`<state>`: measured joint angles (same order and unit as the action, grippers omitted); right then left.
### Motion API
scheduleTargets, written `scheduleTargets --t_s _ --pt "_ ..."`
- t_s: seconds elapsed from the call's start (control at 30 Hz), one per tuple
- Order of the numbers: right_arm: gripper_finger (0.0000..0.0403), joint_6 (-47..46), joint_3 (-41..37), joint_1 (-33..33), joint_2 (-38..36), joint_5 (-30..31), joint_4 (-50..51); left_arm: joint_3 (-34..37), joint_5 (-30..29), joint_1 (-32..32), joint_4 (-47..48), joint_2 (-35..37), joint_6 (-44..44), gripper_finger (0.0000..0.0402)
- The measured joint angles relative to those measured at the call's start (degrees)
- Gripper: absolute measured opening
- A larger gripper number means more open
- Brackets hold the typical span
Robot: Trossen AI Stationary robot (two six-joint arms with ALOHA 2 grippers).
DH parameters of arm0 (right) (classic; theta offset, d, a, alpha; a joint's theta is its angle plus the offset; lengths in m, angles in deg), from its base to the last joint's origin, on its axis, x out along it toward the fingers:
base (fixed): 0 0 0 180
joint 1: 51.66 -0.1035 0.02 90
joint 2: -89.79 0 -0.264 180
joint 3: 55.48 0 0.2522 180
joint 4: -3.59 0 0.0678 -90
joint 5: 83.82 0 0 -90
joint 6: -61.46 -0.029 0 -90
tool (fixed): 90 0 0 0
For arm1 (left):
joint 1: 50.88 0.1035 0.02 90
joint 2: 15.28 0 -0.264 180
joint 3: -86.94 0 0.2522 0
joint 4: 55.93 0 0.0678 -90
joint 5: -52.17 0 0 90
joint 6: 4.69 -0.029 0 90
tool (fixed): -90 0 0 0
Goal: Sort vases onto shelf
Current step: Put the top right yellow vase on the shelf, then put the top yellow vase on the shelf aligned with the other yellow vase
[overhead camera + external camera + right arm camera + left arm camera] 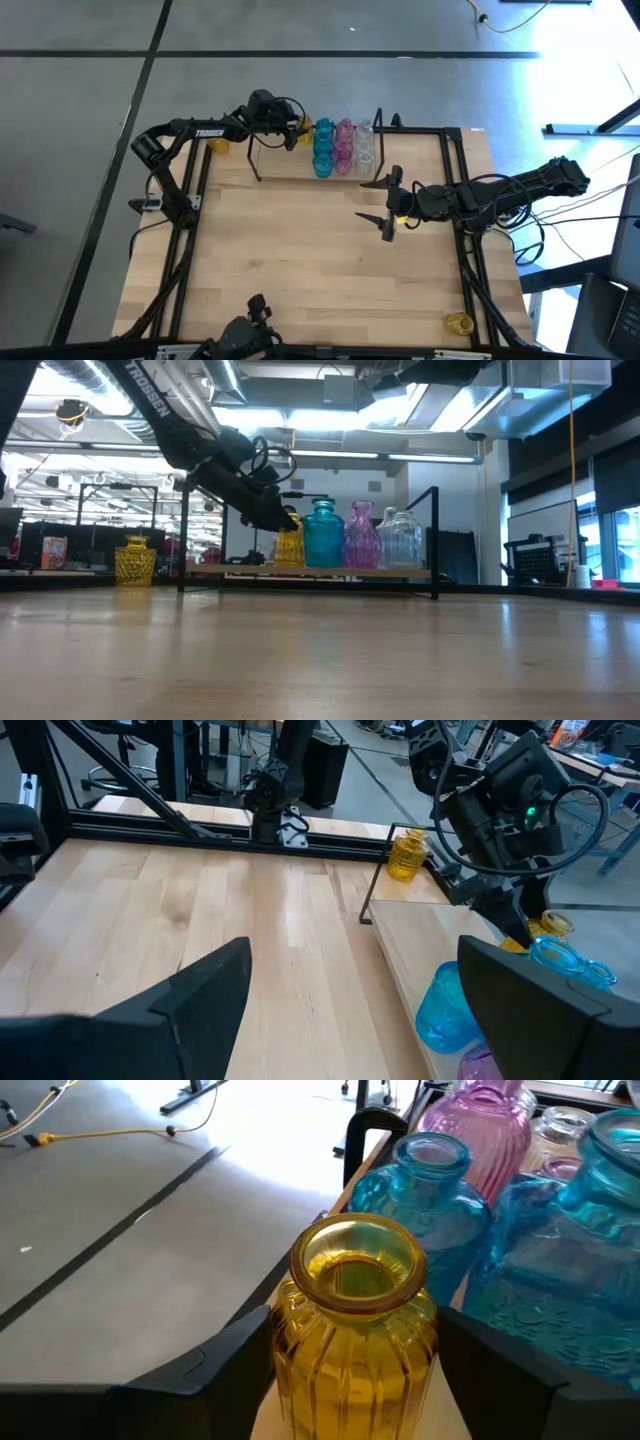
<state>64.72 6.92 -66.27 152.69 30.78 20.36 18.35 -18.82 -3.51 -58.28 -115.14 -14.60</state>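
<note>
The shelf (pixel 290 165) stands at the table's far edge, a black wire frame at each short end. On its right half stand teal vases (pixel 323 535), pink vases (pixel 360 538) and clear vases (pixel 400 540). Just left of the teal ones is a yellow vase (pixel 350 1340), upright, with my left gripper (pixel 355 1330) opening around it from the far left. My right gripper (pixel 388 205) hovers open over the table's right middle, with nothing between its fingers. My left gripper has the yellow vase's ribbed body (pixel 285 1330) between its two fingers, one on each side, below the neck. The fingers come slanting down from the table's far left. The vase stands upright, its base level with the other vases' bases on the shelf board.
A second yellow vase (pixel 218 146) stands on the table left of the shelf, and another (pixel 458 323) sits near the front right corner. Black frame rails (pixel 470 260) run along the table's sides. Bare wood lies in the middle (pixel 300 250).
</note>
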Motion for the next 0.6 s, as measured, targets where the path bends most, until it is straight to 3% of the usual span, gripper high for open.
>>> scheduleTargets --t_s 0.33,0.6 --pt "0.0333 0.0 0.0 0.0 0.0 0.0 0.0 0.1 0.1 -0.7 0.1 0.0 -1.0 0.0343" --pt "0.0333 0.0 0.0 0.0 0.0 0.0 0.0 0.1 0.0 -0.7 1.5 4.8 -1.1 0.0356"
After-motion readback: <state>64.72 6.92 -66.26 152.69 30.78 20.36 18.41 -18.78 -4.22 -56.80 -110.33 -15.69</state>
